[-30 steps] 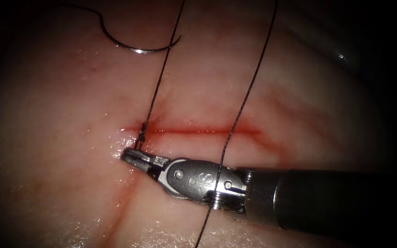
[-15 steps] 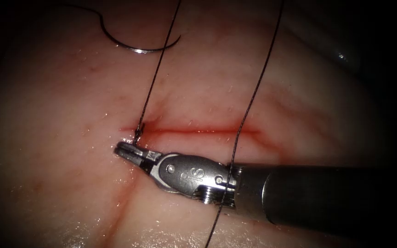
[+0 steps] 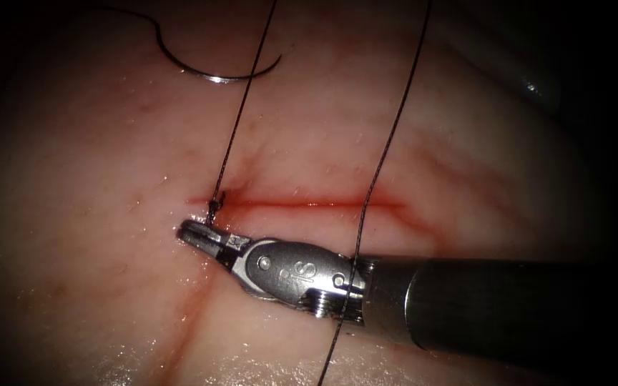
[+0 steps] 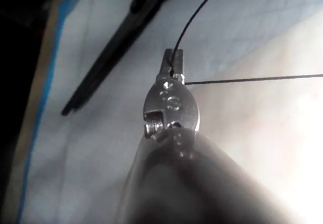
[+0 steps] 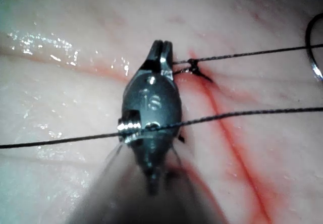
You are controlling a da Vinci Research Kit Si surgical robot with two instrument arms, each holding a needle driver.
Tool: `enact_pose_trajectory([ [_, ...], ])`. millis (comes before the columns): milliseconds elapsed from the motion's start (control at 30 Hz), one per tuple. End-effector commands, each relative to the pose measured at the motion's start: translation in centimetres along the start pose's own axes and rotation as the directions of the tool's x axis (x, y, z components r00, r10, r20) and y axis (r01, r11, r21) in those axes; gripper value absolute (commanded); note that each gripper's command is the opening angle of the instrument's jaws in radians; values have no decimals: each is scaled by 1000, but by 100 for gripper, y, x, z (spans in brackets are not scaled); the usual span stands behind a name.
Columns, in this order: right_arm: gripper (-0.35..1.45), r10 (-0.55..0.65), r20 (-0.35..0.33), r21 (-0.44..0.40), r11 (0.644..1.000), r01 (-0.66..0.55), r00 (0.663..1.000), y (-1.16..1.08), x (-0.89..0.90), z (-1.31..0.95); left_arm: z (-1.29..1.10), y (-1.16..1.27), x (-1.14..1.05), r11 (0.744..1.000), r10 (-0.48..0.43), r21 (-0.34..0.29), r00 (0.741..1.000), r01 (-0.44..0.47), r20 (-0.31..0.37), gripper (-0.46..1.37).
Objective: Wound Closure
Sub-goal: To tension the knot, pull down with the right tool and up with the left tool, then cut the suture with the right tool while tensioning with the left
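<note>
The tissue (image 3: 109, 164) has a red cut (image 3: 309, 204) running across it. A knot (image 3: 214, 207) sits at the cut's left end. My right tool (image 3: 186, 232) lies just below the knot, jaws shut on the short thread end beside the knot (image 5: 193, 65). One thread strand (image 3: 241, 107) rises from the knot. A second strand (image 3: 388, 143) crosses the right tool's wrist. The curved needle (image 3: 216, 76) lies free on the tissue, above and to the left, held by neither tool. My left tool (image 4: 171, 57) is shut on the thread (image 4: 197, 12) above a pale drape.
A dark scissor-like instrument (image 4: 116, 42) lies on the pale drape (image 4: 91, 133) beyond the left tool. Red fluid (image 3: 187, 314) streaks down the tissue from below the right tool's jaws. The needle (image 5: 315, 47) curves near the knot's far strand.
My right tool has slid a little to the left along the cut's lower edge, and the knot has drawn down tighter. The long strand has shifted slightly; the needle has stayed put.
</note>
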Motion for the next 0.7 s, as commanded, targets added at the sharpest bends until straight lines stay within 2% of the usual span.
enact_pose_trajectory([
  [33,-35,1,2,-3,1000,-1,1000,0,0,0,0,0,0,1000,0,-5,1000,0,0,-35],
  [133,-35,0,2,-3,1000,0,1000,0,0,0,-1,1,1,1000,-12,-6,1000,12,-2,-35],
  [300,-32,31,-17,-56,998,-31,999,1,8,-5,-15,5,13,997,-74,-24,997,74,-22,-35],
  [367,-18,49,-18,-57,997,-50,999,0,9,-6,-20,5,19,995,-91,-30,995,91,-29,-35],
  [467,24,74,-22,-59,995,-76,997,0,12,-8,-29,7,32,993,-109,-42,993,107,-44,-35],
  [533,69,86,-27,-74,993,-87,996,1,12,-9,-36,11,42,992,-118,-57,991,115,-57,-35],
  [567,77,92,-27,-75,993,-94,995,3,12,-9,-39,12,46,991,-122,-61,991,118,-61,-35],
  [667,84,104,-33,-89,990,-106,994,5,12,-10,-48,18,58,989,-132,-75,989,126,-73,-35],
  [700,97,110,-32,-93,989,-113,993,5,13,-10,-50,20,60,989,-134,-79,988,128,-76,-35],
])
